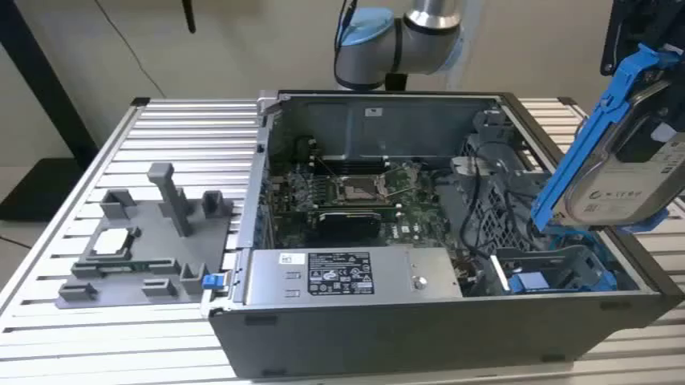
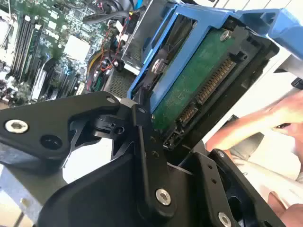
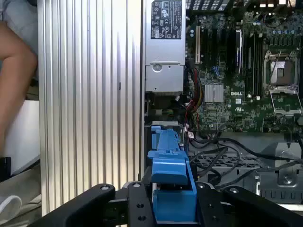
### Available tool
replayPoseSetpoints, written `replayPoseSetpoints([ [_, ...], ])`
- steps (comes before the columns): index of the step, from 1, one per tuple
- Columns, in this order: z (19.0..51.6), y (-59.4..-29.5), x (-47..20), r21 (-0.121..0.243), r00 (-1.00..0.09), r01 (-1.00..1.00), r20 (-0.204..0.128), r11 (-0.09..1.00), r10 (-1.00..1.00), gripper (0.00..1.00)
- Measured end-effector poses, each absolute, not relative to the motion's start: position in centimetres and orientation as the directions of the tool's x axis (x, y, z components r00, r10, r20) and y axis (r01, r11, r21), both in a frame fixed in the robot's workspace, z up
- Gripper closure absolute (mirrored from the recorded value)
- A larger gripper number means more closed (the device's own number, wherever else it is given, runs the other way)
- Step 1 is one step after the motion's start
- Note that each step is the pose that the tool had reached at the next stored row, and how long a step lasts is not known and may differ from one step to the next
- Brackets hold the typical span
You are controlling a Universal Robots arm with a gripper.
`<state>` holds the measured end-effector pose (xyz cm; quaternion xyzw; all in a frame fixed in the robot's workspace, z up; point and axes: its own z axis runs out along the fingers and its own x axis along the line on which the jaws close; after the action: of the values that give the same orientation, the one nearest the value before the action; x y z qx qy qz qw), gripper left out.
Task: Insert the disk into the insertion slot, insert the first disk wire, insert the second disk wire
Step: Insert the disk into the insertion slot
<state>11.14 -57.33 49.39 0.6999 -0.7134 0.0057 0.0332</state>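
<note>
The disk (image 1: 631,172), silver-grey with a white label in a bright blue frame, hangs tilted above the right end of the open computer case. My gripper (image 3: 173,204) is shut on it, one black finger on each side of the blue frame (image 3: 169,165). In the second wrist view the disk's green circuit board and connector (image 2: 203,80) face the camera. The insertion slot (image 1: 551,269), a grey bay with blue tabs, lies just below the disk. Black cables (image 1: 471,212) run beside the cage; I cannot tell which are the disk wires.
Inside the case (image 1: 428,337) are the motherboard (image 1: 354,196) and a grey labelled power supply box (image 1: 342,277). A grey fixture plate (image 1: 150,241) sits on the slatted table (image 1: 64,337) at the exterior view's left. A person's hand (image 2: 284,113) is close by.
</note>
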Motion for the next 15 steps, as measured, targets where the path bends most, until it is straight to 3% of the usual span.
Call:
replayPoseSetpoints([
  [15, 49.39, -57.32, 11.14, 0.038, -0.018, -0.999, 0.064, 0.021, -0.998, 1.00],
])
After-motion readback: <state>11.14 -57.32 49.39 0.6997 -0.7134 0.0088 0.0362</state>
